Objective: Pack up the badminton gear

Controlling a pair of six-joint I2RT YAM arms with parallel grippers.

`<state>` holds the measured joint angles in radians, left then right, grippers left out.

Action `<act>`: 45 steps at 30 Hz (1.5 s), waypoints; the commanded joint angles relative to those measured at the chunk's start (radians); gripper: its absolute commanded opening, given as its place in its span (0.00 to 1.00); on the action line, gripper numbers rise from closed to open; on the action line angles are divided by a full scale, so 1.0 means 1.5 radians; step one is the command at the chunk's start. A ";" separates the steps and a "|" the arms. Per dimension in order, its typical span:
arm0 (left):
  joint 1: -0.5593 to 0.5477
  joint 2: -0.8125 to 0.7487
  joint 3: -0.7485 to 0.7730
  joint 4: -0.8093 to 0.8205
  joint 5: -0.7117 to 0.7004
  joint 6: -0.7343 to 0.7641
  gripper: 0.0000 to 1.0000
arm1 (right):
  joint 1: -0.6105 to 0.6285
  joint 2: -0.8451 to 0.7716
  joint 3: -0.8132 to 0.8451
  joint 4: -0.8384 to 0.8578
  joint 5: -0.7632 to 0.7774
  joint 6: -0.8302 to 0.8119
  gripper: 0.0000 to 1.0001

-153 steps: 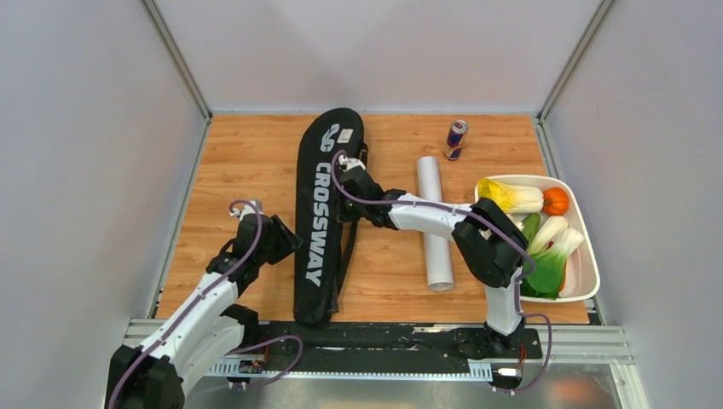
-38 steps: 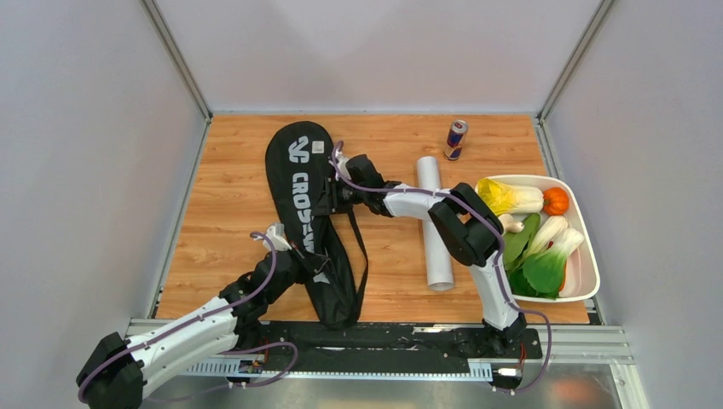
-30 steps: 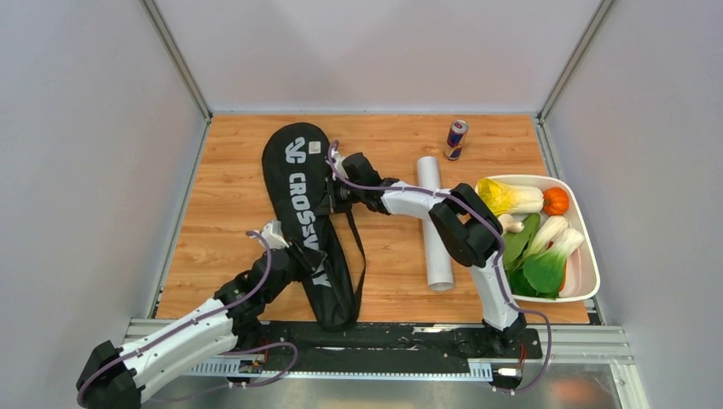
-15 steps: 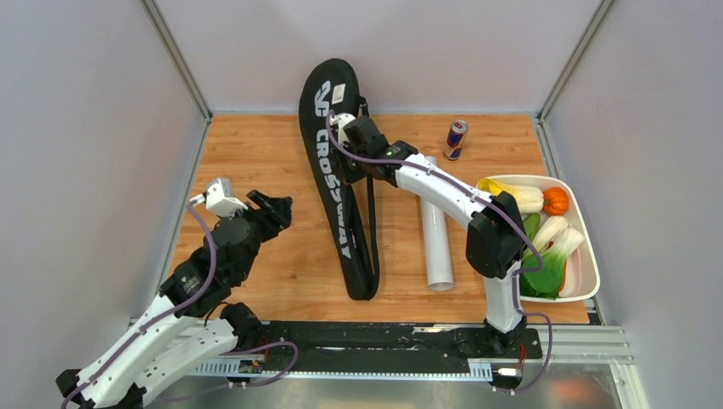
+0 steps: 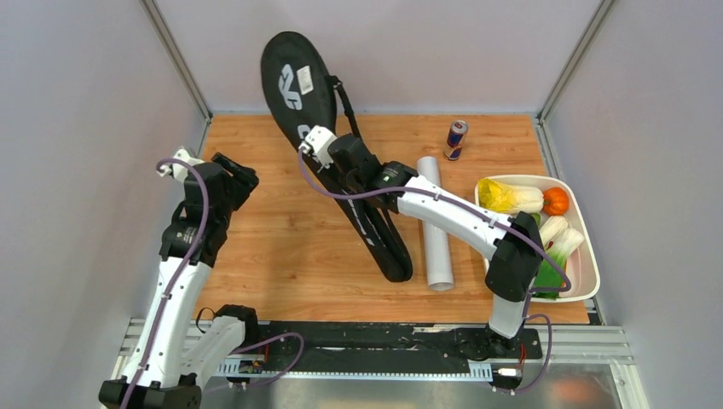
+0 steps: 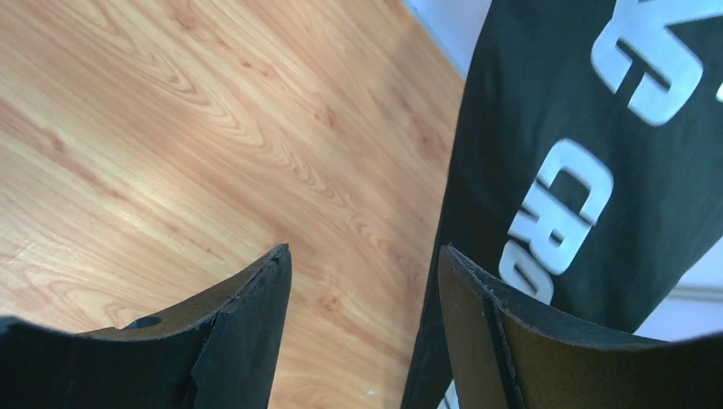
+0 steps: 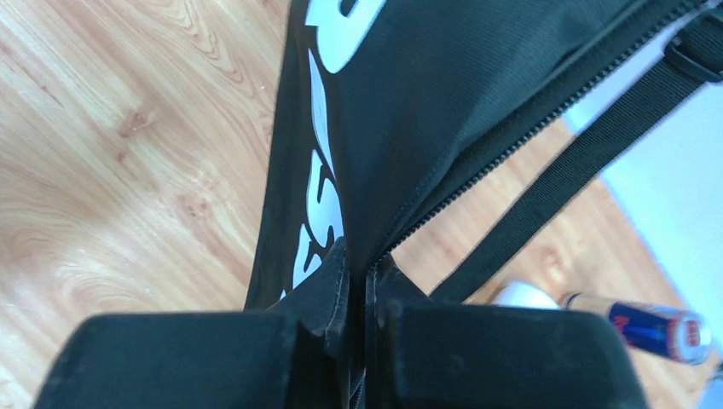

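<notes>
The long black CROSSWAY racket bag [image 5: 297, 85] hangs tilted, its wide head raised against the back wall and its narrow end [image 5: 392, 260] on the table. My right gripper [image 5: 341, 166] is shut on the bag [image 7: 409, 102] at the zipper edge, with fabric pinched between its jaws [image 7: 358, 273]. My left gripper [image 5: 243, 175] hovers open over the left of the table, apart from the bag. Nothing lies between its fingers [image 6: 362, 264], and the bag [image 6: 580, 128] is just to its right. The white tube [image 5: 433, 226] lies right of the bag.
A red-and-blue can [image 5: 456, 139] stands at the back, seen also in the right wrist view [image 7: 635, 324]. A white tray [image 5: 588, 281] of vegetables sits at the right edge. The bag's strap [image 7: 563, 170] hangs loose. Grey walls close in three sides.
My left gripper let go of the bag, opened and drew back to the left. My right gripper raised the bag's head toward the back wall, swinging its lower end rightward.
</notes>
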<state>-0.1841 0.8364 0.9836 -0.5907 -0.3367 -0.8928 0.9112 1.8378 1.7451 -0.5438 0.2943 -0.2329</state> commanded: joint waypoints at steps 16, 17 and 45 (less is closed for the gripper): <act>0.235 0.071 0.280 -0.236 0.023 -0.194 0.70 | 0.051 0.051 -0.175 0.617 0.167 -0.484 0.00; 0.236 0.075 0.281 -0.236 0.015 -0.195 0.70 | 0.055 0.066 -0.181 0.648 0.182 -0.500 0.00; 0.287 -0.071 0.009 -0.296 0.040 -0.136 0.73 | 0.205 0.099 -0.487 0.853 0.247 -0.420 0.00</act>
<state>0.2375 0.7574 1.0164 -0.9859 -0.2638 -1.1336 1.2079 2.0418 1.0115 0.6876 0.6464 -0.9237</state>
